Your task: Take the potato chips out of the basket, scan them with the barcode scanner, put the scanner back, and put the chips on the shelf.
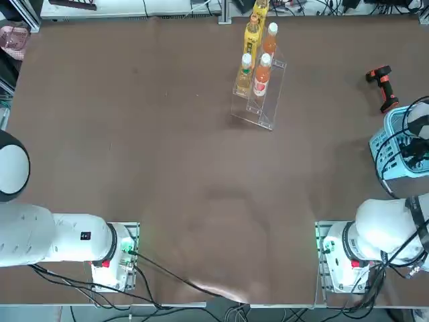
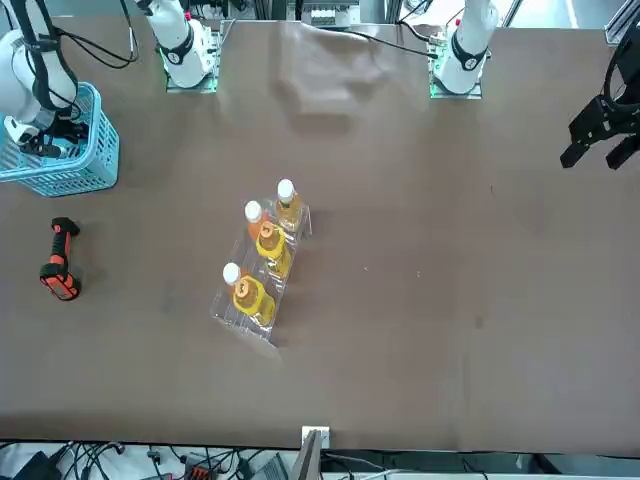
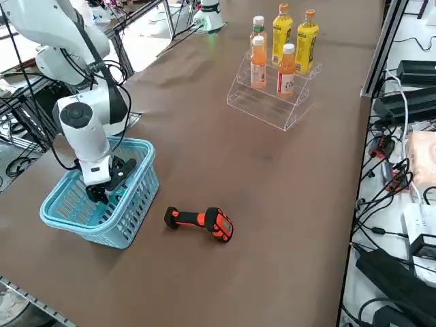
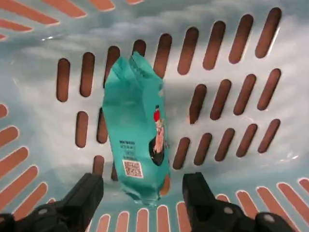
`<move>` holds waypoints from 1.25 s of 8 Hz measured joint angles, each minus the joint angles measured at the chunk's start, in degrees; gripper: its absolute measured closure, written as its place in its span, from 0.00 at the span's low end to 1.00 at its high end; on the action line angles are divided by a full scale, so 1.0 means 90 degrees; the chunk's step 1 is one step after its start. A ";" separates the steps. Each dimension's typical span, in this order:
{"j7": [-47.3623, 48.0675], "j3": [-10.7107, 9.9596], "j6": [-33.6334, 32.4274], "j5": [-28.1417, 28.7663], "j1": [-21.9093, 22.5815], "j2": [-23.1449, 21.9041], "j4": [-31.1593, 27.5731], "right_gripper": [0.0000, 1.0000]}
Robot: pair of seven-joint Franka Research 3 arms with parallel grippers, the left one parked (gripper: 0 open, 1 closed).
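Right wrist view shows the right gripper [image 4: 142,193] inside the basket [image 4: 227,53], jaws spread to full width and empty, with the potato chips [image 4: 136,130] lying flat on the slotted basket floor and the packet's near end between the two fingers [image 4: 84,195]. The fingers stand clear of the packet on both sides; no contact is visible.

On the top view the basket [image 1: 383,149] sits at about 3 o'clock on the bench [image 1: 167,168], the barcode scanner [image 1: 382,86] just beyond it toward 2 o'clock, and the shelf [image 1: 258,100] near 12 o'clock, well apart from both.

Likely faults from this position:
- Only the packet's end lies between the fingers. Closing here may pinch the crimped seal, and the packet could swing or slip out on the lift.
- The film is smooth and air-filled; a hard squeeze may squirt it sideways.
- Descending too far may jam a fingertip in a floor slot or drag the basket along the bench.
- Lifting at a slant may catch the packet on the lattice wall.
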 joint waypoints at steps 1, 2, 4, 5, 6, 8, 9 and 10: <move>0.0000 0.0000 0.0049 0.0000 0.0000 0.0043 0.0000 0.00; 0.0000 0.0000 0.0080 0.0000 0.0000 0.0087 0.0000 0.00; 0.0000 0.0000 0.0144 0.0000 0.0000 0.0141 0.0000 0.00; 0.0000 0.0000 0.0151 0.0000 0.0000 0.0157 0.0000 0.00; 0.0000 0.0000 0.0154 0.0000 0.0000 0.0161 0.0000 0.00; 0.0000 0.0000 0.0156 0.0000 -0.0001 0.0161 0.0000 0.04; 0.0000 0.0000 0.0156 0.0000 -0.0001 0.0161 0.0000 0.09; -0.0002 0.0000 0.0156 0.0000 -0.0001 0.0163 -0.0001 0.16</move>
